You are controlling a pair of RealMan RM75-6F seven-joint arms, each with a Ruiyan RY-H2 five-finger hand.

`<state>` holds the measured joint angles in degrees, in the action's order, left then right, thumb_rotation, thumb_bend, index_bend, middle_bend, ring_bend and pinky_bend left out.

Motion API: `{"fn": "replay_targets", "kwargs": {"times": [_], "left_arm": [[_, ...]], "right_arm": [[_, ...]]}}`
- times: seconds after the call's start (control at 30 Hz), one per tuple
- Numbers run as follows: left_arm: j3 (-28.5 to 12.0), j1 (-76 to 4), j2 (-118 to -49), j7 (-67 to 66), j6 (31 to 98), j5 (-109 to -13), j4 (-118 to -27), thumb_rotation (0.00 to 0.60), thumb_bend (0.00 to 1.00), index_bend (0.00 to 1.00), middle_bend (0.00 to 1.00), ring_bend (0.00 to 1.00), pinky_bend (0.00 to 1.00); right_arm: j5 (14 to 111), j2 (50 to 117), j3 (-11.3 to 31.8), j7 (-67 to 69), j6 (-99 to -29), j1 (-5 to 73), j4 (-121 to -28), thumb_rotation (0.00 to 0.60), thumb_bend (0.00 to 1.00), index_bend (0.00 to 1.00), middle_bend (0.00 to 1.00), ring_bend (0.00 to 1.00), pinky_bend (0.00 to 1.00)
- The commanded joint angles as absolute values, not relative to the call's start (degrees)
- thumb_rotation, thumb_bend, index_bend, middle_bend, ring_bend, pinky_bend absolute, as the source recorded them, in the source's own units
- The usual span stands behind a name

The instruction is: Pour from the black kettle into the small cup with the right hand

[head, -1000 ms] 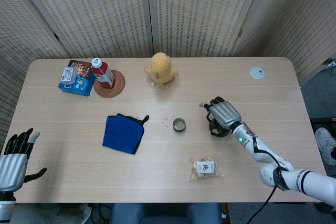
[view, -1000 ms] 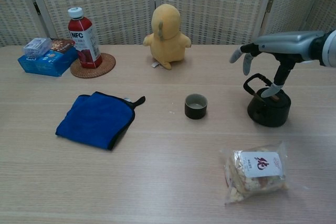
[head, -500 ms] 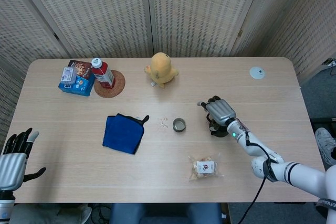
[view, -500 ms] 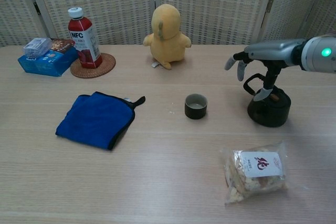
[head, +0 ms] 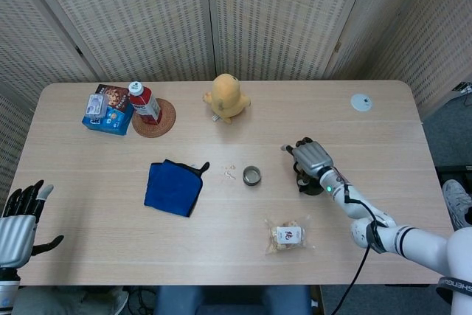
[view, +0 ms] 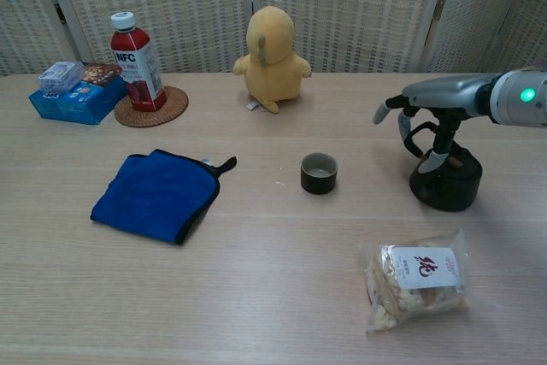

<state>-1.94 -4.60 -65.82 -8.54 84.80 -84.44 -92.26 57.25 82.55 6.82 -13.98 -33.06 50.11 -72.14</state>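
The black kettle (view: 446,184) stands on the table at the right, partly hidden under my right hand (head: 312,156) in the head view. That right hand (view: 427,104) hovers over it, its fingers (view: 438,147) hooked down through the handle loop and its thumb pointing down over the lid. The small dark cup (view: 319,173) sits upright to the kettle's left, about a hand's width away, also visible in the head view as the cup (head: 251,175). My left hand (head: 18,226) hangs off the table's front left corner, fingers spread, holding nothing.
A bagged snack (view: 416,278) lies in front of the kettle. A blue cloth (view: 158,192) lies left of the cup. At the back stand a yellow plush duck (view: 272,47), a red bottle (view: 135,50) on a coaster and a blue box (view: 73,96). A white disc (head: 361,102) lies far right.
My right hand has lowered and drawn right, its fingers now deeper in the handle; the kettle has slid a little to the right with it. The left hand stays put.
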Motion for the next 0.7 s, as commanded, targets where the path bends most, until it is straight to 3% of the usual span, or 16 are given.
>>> {"fn": "replay_targets", "kwargs": {"times": [0.03,0.4,0.7], "left_arm": [[-1.9,-4.6,-65.9,-8.5,84.8,-84.5,-92.2,0.600,0.13,0.06,0.00,0.05,0.00],[-1.9,-4.3,-65.7,-8.0,85.5,-85.0,-92.1,0.600,0.13,0.06,0.00,0.05,0.00],[-1.7,-4.1,-65.7,-7.4,85.8,-85.3,-91.9,0.600,0.13,0.06,0.00,0.05,0.00]], "right_arm": [[56.9,81.9,6.7,-14.1,-33.8,50.0,-73.0,0.600,0.07,0.18,0.48,0.16,0.13],[58.1,75.1,5.4,-14.7,-38.7,47.6,-83.3,0.600,0.07,0.18,0.51,0.20,0.13],[61.3,68.5,1.6,-16.8,-45.3,42.8,-92.8,0.600,0.07,0.18,0.51,0.21,0.13]]}}
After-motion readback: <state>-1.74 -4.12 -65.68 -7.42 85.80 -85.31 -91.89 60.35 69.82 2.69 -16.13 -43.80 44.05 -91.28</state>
